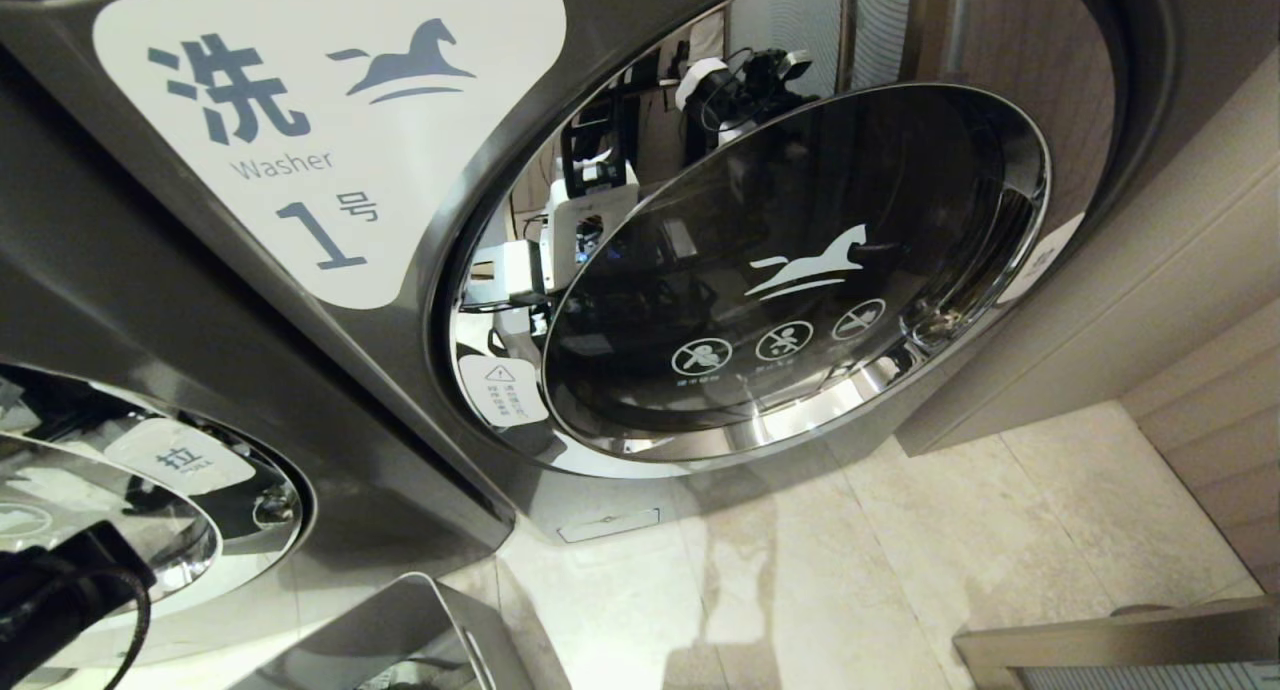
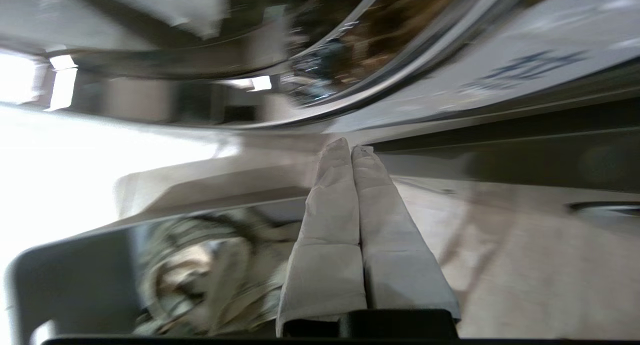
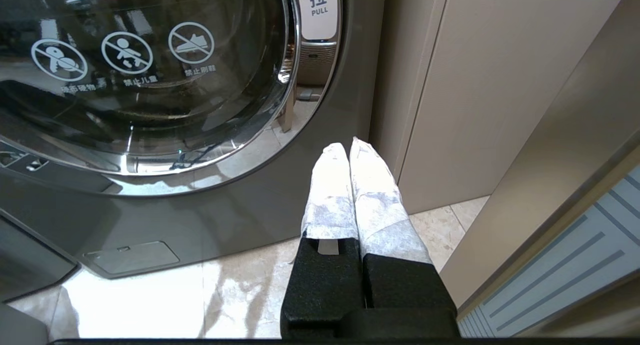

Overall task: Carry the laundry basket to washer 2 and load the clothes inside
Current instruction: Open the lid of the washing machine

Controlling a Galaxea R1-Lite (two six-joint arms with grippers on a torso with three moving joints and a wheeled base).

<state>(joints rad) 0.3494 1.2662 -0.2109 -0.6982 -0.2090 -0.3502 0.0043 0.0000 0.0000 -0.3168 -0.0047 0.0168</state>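
Washer labelled 1 [image 1: 330, 140]: fills the head view, its chrome-ringed door [image 1: 800, 270] shut; this is not the machine named in the task.
Washer 2 [image 1: 150, 490]: judged to be the neighbour at the lower left of the head view, where only a chrome door edge and a pull tag are seen; no numeral is visible, so the identity cannot be confirmed.
Laundry basket [image 1: 400, 620]: set on the tiled floor [image 1: 800, 570] just before the two machines, presumably so the load sits within reach of the door.
Clothes [image 2: 210, 280]: seen lying inside the basket, untouched.
Left gripper [image 2: 350, 150]: fingers pressed together, nothing pinched; held above the basket rim, near the washer's front.
Right gripper [image 3: 347, 147]: fingers pressed together and empty; parked low, pointed at the base of washer 1 beside a beige panel [image 3: 475, 85].
Left wrist view and, in small part, head view: the fabric in the tub is shown.
Head view only: the "1" label is shown.
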